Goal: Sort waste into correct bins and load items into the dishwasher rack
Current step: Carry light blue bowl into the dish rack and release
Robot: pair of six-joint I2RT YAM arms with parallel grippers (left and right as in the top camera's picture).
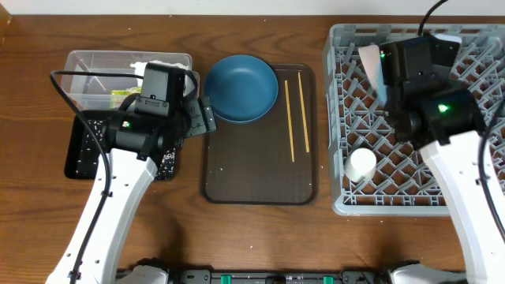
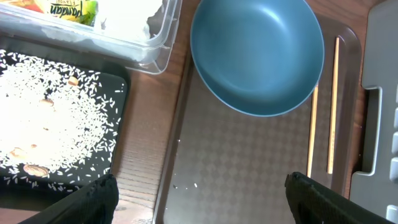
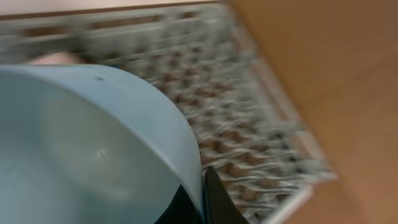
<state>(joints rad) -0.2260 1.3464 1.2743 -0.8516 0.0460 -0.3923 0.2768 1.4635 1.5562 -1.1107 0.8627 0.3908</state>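
right gripper [image 3: 206, 202] clamped shut on rim of light blue bowl [image 1: 371, 69]. bowl tipped up on edge over far-left corner of dishwasher rack [image 1: 387, 181], pegs straight below, so next move is basically down. left gripper [image 2: 199, 205] wide open, empty, just left of dark blue plate [image 2: 258, 56]. chopsticks [image 2: 334, 106] right of plate, lying near-far.

There's the dark blue plate [image 1: 241, 88], diamond-patterned brown tray [image 2: 249, 168], grey lattice rack [image 1: 379, 181], light blue bowl [image 3: 93, 149], and white-speckled black tray [image 2: 117, 82].
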